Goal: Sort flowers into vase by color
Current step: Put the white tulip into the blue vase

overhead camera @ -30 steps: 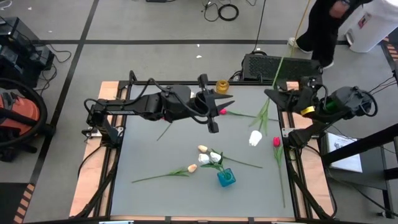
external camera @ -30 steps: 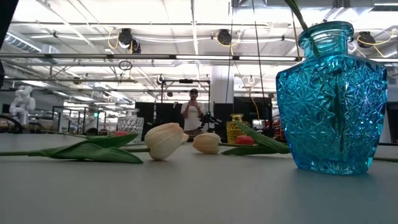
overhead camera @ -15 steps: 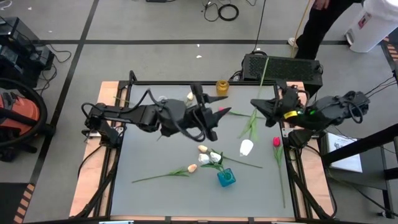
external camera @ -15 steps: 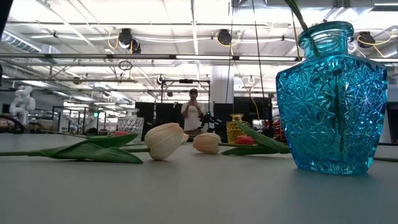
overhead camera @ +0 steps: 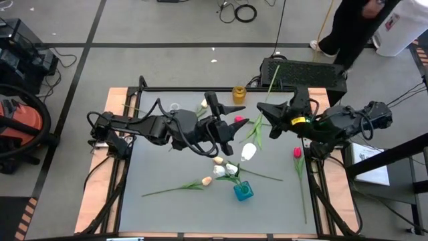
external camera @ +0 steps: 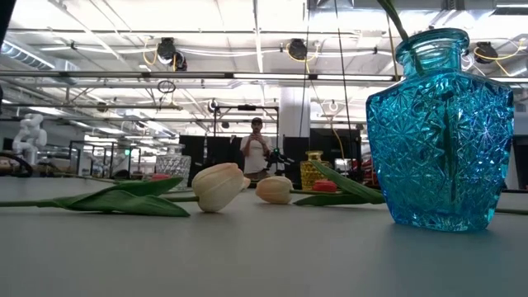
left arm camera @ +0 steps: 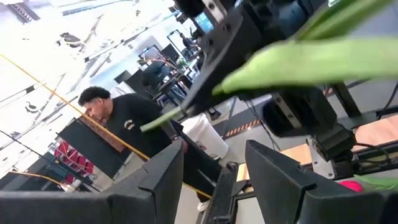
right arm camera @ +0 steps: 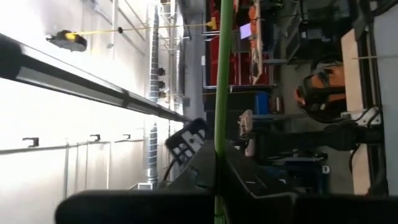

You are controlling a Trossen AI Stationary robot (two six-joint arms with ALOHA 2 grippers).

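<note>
Right gripper (overhead camera: 273,115): you are seeing it clenched on the green stem of a white tulip (overhead camera: 248,152), above the far middle of the table (overhead camera: 160,175). In the right wrist view the stem (right arm camera: 222,81) is running straight out between the closed fingers.

White tulip: its head is hanging well above the grey surface, near the table's centre, with the stem slanting up and back through the right gripper.

Left gripper (overhead camera: 224,127): you are looking at released fingers, spread apart and holding nothing, just beside the white tulip's head. In the left wrist view the two dark fingers (left arm camera: 165,180) are standing apart, with a green leaf (left arm camera: 311,59) crossing in front.

Blue vase (overhead camera: 243,191): it is standing upright near the front middle of the table, with one green stem rising out of its neck in the low view.

Flowers on the table: a cream tulip (overhead camera: 205,182) is lying left of the vase, a red tulip (overhead camera: 297,152) is lying near the right edge, and a pink-red head (overhead camera: 239,120) is lying just behind the left gripper.

Yellow vase (overhead camera: 239,93): it is sitting at the far edge.

Person (overhead camera: 351,27): someone in dark clothes is standing on the floor beyond the table's far right corner.
</note>
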